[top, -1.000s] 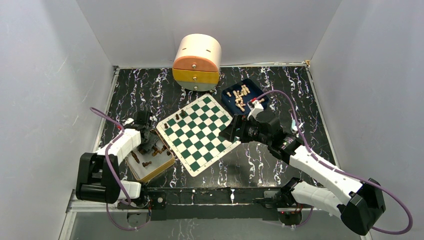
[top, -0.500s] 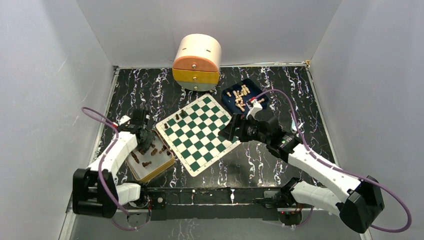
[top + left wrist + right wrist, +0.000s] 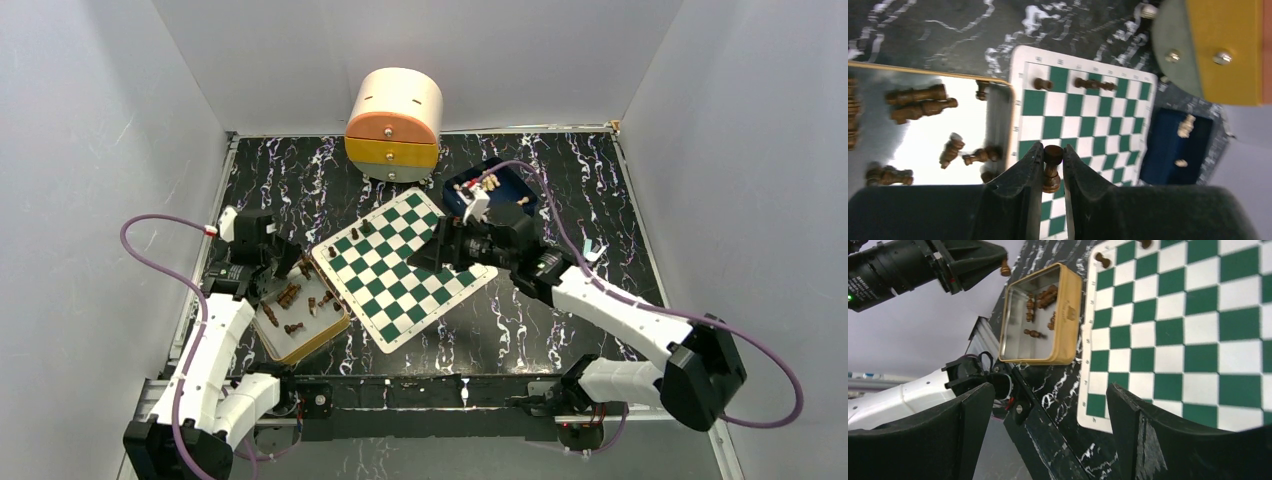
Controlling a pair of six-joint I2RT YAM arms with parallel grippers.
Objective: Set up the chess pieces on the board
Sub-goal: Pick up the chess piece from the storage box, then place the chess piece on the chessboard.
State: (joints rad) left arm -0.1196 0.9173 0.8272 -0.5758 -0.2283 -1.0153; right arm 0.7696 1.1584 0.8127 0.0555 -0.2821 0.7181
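Two fingers (image 3: 1023, 175) of the left gripper (image 3: 1052, 150) are pinched nearly together on one dark chess piece (image 3: 1051, 175), gripping its thin waist. The piece's long axis runs across the fingers. One end sits at their tips, toward 12 o'clock in the left wrist view, and the other sticks out below them. The end at the tips looks broad and flat, so it may be the base, but I cannot tell for sure. The piece is in the air, above the far corner of the tan-rimmed tray (image 3: 1011, 115), at about 9 o'clock from the board (image 3: 1075, 127).

The hold is narrow, so the piece could pivot or slip between the pads while it is carried. If it reaches a square tilted, or head first, it will probably topple on release. It could then roll into the standing dark pieces (image 3: 352, 236) along the board's 10 o'clock edge.

The right gripper (image 3: 1048, 390) is spread wide and holds nothing. It hovers over the board's 3 o'clock side, so the two arms could crowd each other there, and a nudge might shift the board.

At 1 o'clock from the board, the blue tray (image 3: 1160, 145) holds pale pieces (image 3: 1186, 126).
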